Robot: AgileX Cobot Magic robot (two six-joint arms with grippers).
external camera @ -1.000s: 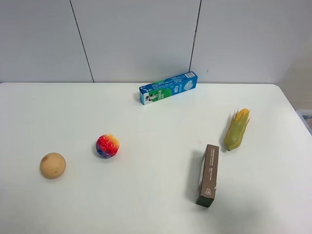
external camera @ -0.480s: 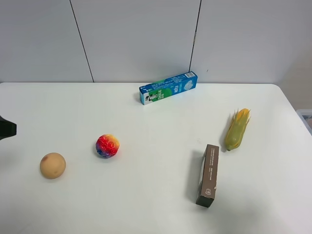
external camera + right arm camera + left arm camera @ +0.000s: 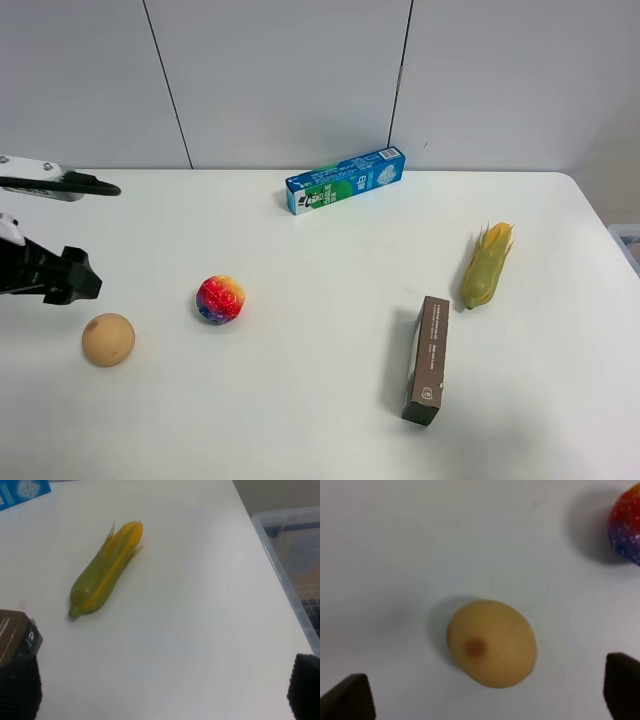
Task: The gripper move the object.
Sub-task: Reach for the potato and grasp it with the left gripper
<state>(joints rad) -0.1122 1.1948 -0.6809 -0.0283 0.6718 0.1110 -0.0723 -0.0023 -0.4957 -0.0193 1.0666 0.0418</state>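
Note:
The object, a smooth tan-orange ball (image 3: 108, 339) with a reddish blotch, lies on the white table at the front left. My left gripper (image 3: 78, 279), black, reaches in from the left edge and hangs just behind and above the ball. In the left wrist view the ball (image 3: 491, 642) lies between and ahead of the two black fingertips (image 3: 347, 700), which stand wide apart with nothing between them; the left gripper (image 3: 485, 702) is open. My right gripper (image 3: 160, 692) shows only in the right wrist view, open and empty over bare table near the corn cob.
A rainbow bumpy ball (image 3: 220, 299) lies right of the tan ball. A blue-green toothpaste box (image 3: 345, 180) lies at the back, a brown box (image 3: 428, 358) at front right, a corn cob (image 3: 487, 264) beside it. A clear plastic bin (image 3: 290, 555) stands off the table's right edge.
The left arm has come into the exterior view from the left edge and moved right, to just behind the tan ball. The objects on the table have not moved.

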